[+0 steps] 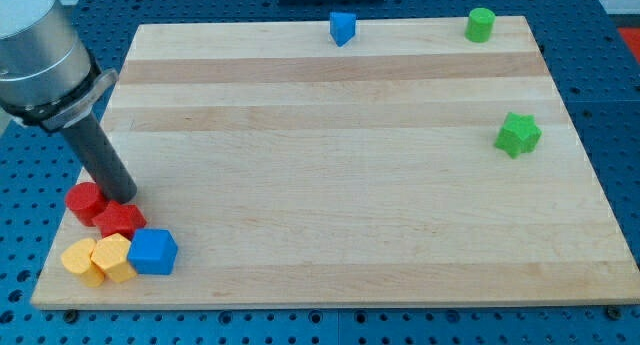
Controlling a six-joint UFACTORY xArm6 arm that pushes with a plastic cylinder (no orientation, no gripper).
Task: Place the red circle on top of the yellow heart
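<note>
The red circle (pixel 85 202) lies near the board's left edge, toward the view's bottom left. My tip (pixel 124 196) sits just to its right, touching or nearly touching it, right above a red star (pixel 121 221). Two yellow blocks lie below: one (pixel 80 260) at the left edge and one (pixel 113 257) to its right, pressed together. I cannot tell which of them is the heart. A blue cube (pixel 153 251) rests against the right yellow block.
The wooden board (pixel 340 175) sits on a blue perforated table. A blue block (pixel 342 27) and a green cylinder (pixel 480 24) stand at the board's top edge. A green star (pixel 518 134) lies at the right.
</note>
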